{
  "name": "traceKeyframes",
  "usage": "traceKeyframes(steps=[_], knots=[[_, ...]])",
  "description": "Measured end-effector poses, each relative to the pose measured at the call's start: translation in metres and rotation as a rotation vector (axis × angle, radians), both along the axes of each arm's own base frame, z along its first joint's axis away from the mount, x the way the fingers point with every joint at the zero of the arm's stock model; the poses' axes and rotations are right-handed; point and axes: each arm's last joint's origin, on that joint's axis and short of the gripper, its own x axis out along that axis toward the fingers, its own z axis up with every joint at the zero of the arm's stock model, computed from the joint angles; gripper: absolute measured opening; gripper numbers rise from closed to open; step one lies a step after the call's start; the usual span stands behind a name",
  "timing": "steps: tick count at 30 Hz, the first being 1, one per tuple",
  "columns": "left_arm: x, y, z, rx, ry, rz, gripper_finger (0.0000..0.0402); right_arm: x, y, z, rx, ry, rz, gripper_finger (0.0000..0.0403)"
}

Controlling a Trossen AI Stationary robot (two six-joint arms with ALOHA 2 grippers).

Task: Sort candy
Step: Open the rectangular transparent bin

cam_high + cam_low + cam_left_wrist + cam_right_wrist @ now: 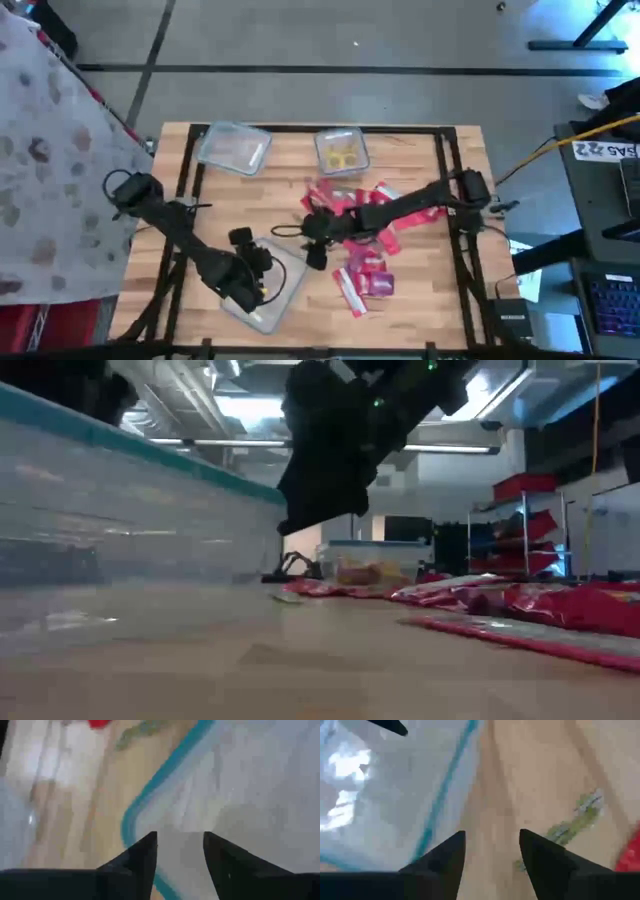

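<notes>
The left gripper [250,283] hangs over the near clear tub [285,285] by the table's front edge. In its wrist view the two dark fingers [142,857] stand apart with nothing between them, the tub's teal rim [150,790] running just ahead of the tips. It is released and empty.

Right of it, past the tub's far corner, the right gripper [316,245] points down at bare wooden table [440,290]. Its fingers [447,852] are likewise spread and hold nothing. A small greenish wrapper [575,820] lies just ahead of the tips and to one side, with the tub's rim on the other side.

The candy [365,270] lies mostly beyond and to the right of the right gripper: flat red and pink packets [540,605] heaped under that arm and scattered toward the front, one or two magenta among them. Yellow pieces sit in a small tub [341,152] well behind that gripper, beside another clear tub [233,148].

The packets look light, thin and crinkly, likely slick on wood; pinching an edge or short end seems the best hold, since a flat face offers little to grip.

No writing on the wrappers can be read. A white tag [605,150] off the table's right side bears characters that can be made out only roughly.
</notes>
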Motion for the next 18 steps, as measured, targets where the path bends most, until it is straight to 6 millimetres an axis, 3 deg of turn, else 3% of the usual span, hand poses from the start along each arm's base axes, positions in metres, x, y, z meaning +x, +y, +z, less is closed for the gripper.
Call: traceKeyframes(steps=[10, 15, 18], knots=[[-0.003, -0.001, -0.002, -0.006, 0.003, 0.006, 0.0143, 0.019, -0.023, -0.052, 0.092, 0.007, -0.014, 0.0175], [-0.003, -0.002, -0.002, -0.008, -0.001, 0.011, 0.0143, 0.009, -0.033, -0.053, -0.045, 0.123, -0.154, 0.0164], [-0.003, -0.001, -0.002, 0.008, -0.014, 0.01, 0.0143, -0.005, -0.04, -0.043, -0.203, 0.22, -0.251, 0.0143]])
